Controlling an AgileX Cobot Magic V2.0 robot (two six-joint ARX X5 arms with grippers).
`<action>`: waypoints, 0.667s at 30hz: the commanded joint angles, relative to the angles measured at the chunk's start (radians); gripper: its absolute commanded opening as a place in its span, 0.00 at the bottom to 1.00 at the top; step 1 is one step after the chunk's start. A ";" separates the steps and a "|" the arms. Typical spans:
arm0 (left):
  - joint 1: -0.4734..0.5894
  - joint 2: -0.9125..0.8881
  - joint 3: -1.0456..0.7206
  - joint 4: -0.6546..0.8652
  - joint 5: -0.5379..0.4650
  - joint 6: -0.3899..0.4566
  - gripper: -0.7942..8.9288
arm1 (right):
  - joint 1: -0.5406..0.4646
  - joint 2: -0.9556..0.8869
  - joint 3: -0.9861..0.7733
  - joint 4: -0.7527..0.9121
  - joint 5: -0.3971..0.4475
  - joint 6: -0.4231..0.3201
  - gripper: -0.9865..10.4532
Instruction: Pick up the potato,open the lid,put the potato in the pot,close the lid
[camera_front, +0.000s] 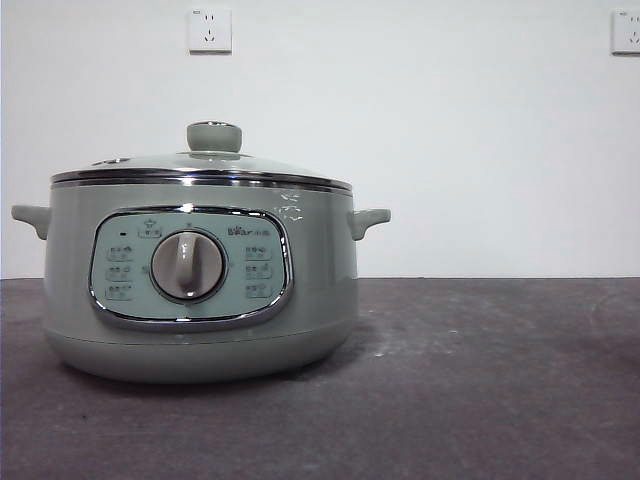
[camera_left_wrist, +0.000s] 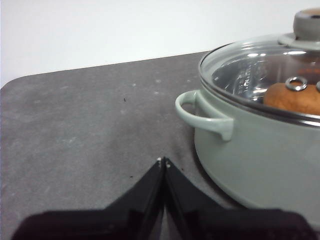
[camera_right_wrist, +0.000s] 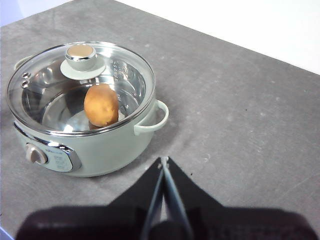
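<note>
So the pot (camera_front: 200, 290) is parked on the dark grey surface (camera_front: 480, 380), toward the left side in the front view, with its control panel (camera_front: 190, 266) and grey dial (camera_front: 187, 265) turned to that camera. The lid (camera_front: 200, 170) is seated flat on the pot's rim, knob (camera_front: 214, 136) up, no gap seen anywhere around the chrome edge.

The potato (camera_right_wrist: 101, 104) is already inside the pot. It can be made out through the glass in both wrist views, lying on the shiny inner floor, roughly mid-pot and just off to one side of the knob. In the front view it can't be seen at all, since the pot wall hides it.

The left end effector (camera_left_wrist: 164, 161) is kept low over the surface, near the pot and beside one of the small side handles (camera_left_wrist: 202, 112), not touching anything. Its jaws are pressed together at the tips and nothing is gripped.

The right end effector (camera_right_wrist: 163, 161) is held higher up, well apart from the pot, on the side of the other handle (camera_right_wrist: 154, 118). Its jaws are closed tip to tip too, with nothing between them.

Two wall sockets (camera_front: 210, 30) are mounted on the white wall behind the surface.
</note>
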 joint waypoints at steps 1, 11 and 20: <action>0.004 -0.022 -0.036 0.011 0.000 0.011 0.08 | 0.000 -0.002 -0.004 0.005 0.003 0.012 0.09; 0.004 -0.039 -0.084 0.027 0.002 0.003 0.08 | 0.000 -0.002 -0.004 -0.008 0.003 0.012 0.09; 0.004 -0.039 -0.084 0.027 -0.002 0.003 0.08 | 0.000 -0.002 -0.004 -0.017 0.003 0.012 0.09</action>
